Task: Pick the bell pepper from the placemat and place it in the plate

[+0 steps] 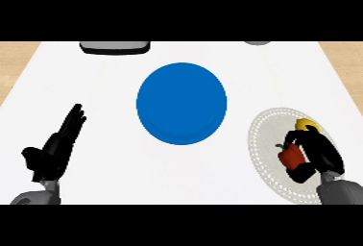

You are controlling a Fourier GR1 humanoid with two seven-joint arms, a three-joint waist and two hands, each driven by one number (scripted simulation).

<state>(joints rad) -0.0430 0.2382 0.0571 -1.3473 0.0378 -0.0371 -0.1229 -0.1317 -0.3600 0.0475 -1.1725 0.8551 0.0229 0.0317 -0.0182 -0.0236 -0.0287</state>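
Your right hand (pixel 317 153) sits low at the right, fingers curled round the red bell pepper (pixel 291 156), over the pale round placemat (pixel 266 144); a yellow item (pixel 306 124) lies just beyond it. You have a white counter (pixel 106 120) with wooden floor showing at both far corners. Centred on it, the blue plate (pixel 181 103) stands apart from the placemat, with bare counter around it. Your left hand (pixel 55 149) rests open near the left edge, fingers straight.
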